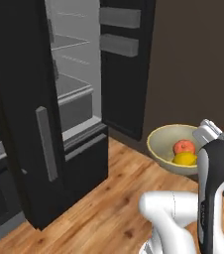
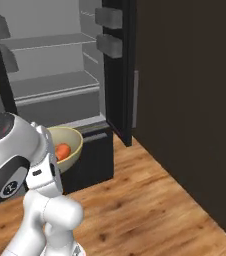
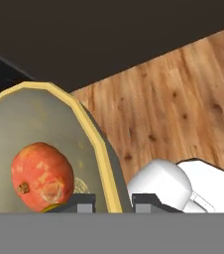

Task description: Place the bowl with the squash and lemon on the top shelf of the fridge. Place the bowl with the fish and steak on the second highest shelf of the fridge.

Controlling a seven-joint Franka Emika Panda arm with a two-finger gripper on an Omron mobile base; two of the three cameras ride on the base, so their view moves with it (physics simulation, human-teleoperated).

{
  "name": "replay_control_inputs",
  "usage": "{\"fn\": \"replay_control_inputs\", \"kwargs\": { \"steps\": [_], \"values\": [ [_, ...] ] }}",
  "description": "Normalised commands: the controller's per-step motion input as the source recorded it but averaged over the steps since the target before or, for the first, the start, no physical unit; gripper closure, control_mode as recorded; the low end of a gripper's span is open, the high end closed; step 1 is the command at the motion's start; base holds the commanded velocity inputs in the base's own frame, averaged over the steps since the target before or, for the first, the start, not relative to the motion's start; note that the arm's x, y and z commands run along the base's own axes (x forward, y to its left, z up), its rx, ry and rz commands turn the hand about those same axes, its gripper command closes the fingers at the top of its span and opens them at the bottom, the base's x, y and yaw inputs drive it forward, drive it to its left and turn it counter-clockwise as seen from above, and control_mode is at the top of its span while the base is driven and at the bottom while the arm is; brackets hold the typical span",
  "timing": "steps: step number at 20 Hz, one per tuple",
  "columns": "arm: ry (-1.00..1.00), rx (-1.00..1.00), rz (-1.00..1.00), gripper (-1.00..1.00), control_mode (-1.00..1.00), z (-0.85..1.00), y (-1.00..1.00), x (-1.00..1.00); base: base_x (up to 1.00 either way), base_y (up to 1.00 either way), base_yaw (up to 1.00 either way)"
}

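Your pincer [image 3: 113, 202] pinches the bowl's [image 3: 98, 144] yellow rim, one finger inside, one outside. The bowl [image 1: 164, 141] hangs in the air over the wooden floor [image 1: 109, 208], at four o'clock from the open fridge [image 1: 74, 94]. Inside you count one orange squash [image 1: 184, 146] and one lemon [image 1: 184, 158], touching. The fridge door [image 1: 126, 64] stands wide at twelve o'clock, carrying two grey bins. Open floor lies between bowl and shelves [image 2: 50, 82].

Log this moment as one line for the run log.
gripper: shut on bowl rim | bowl: carried above floor, holds squash, lemon | fridge: open
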Motion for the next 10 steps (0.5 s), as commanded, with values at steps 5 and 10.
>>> {"fn": "replay_control_inputs", "kwargs": {
  "steps": [5, 10],
  "values": [
    [0.0, 0.0, 0.0, 1.0, 1.0, 0.0, 0.0, 0.0, 0.46, -0.24, 0.9],
    [0.0, 0.0, 0.0, 1.0, 1.0, 0.0, 0.0, 0.0, 0.57, -0.62, 0.75]
  ]
}}
